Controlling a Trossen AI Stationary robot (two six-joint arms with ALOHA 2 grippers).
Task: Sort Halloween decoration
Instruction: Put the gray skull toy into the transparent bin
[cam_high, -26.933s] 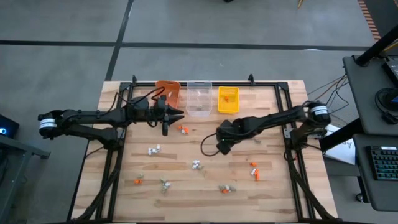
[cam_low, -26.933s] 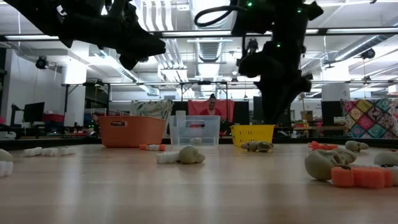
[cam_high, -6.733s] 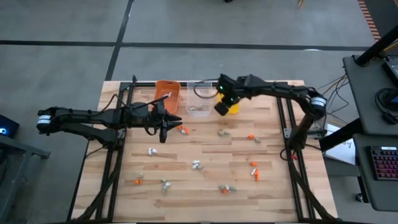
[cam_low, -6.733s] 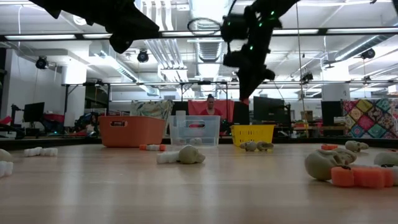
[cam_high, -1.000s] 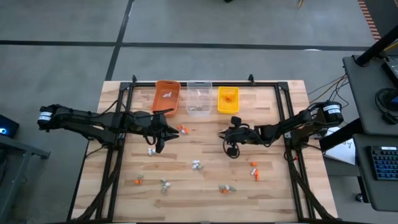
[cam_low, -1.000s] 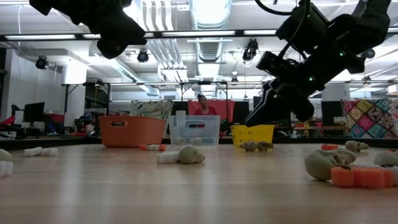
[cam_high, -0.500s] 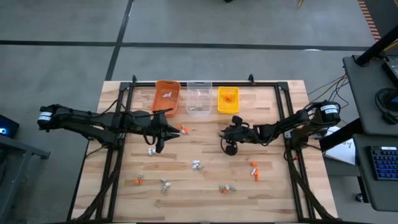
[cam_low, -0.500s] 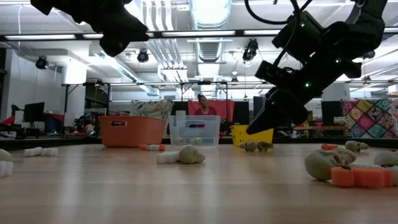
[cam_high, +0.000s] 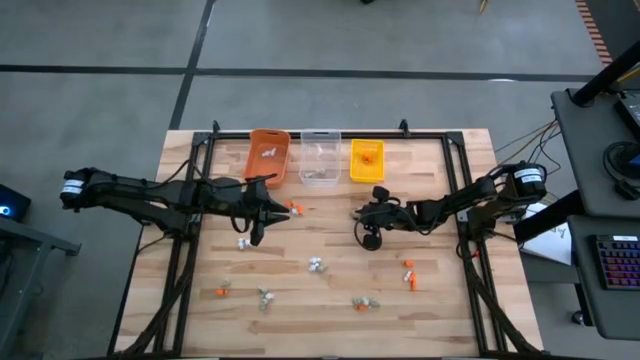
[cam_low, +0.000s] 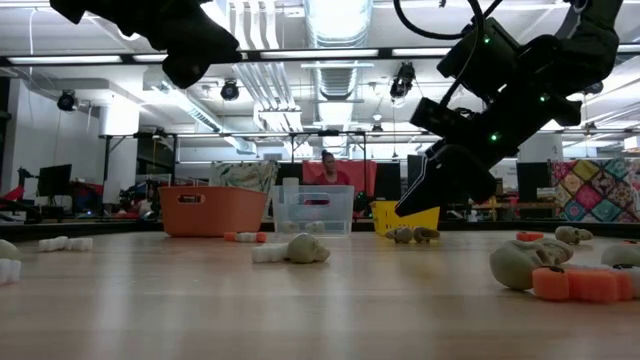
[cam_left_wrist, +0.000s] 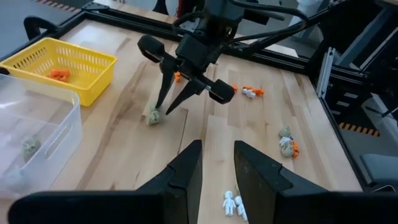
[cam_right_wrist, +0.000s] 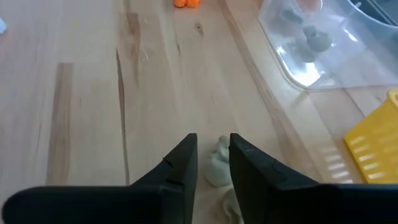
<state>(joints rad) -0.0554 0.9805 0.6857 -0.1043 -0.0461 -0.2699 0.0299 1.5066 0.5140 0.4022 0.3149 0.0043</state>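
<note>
Small orange, white and grey-tan Halloween decorations lie scattered on the wooden table. Two grey-tan trinkets lie on the table in front of the yellow bin. My right gripper slants down over one, a fingertip on either side, with a narrow gap. My left gripper hovers high over the table's left half, open, with nothing between its fingers. An orange trinket lies just below it. My right gripper has one grey-tan trinket between its fingertips, coming in on a slant from above and from the table's right. The trinket lies on the table. Whether the fingers touch it, I cannot tell.
An orange bin, a clear bin and the yellow bin stand in a row at the far edge. The clear one holds grey-tan trinkets, the yellow one an orange trinket. More trinkets lie nearer the front edge.
My right gripper's fingertips have sunk a little toward the table at the grey-tan trinkets. The left arm has moved sideways.
</note>
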